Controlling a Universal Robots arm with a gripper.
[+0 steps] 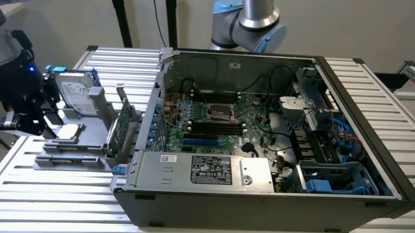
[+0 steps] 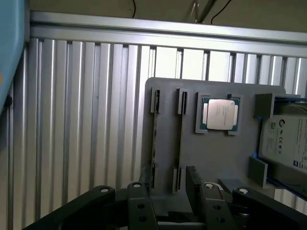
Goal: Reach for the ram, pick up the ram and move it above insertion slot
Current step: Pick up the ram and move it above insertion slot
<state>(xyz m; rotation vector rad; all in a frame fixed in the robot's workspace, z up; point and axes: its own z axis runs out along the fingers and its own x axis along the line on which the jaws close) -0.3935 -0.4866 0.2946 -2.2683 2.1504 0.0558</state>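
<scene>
Black and matte, the gripper hangs at the exterior view's left, over a flat grey holder on the ribbed aluminium table. Its two fingers stand wide apart and hold nothing. Near their tips, in the wrist view, the ram stands on its edge in a narrow slot of the holder, thin and green. Next come one square silver processor, one shiny hard drive, one green card, then one open steel computer case.
</scene>
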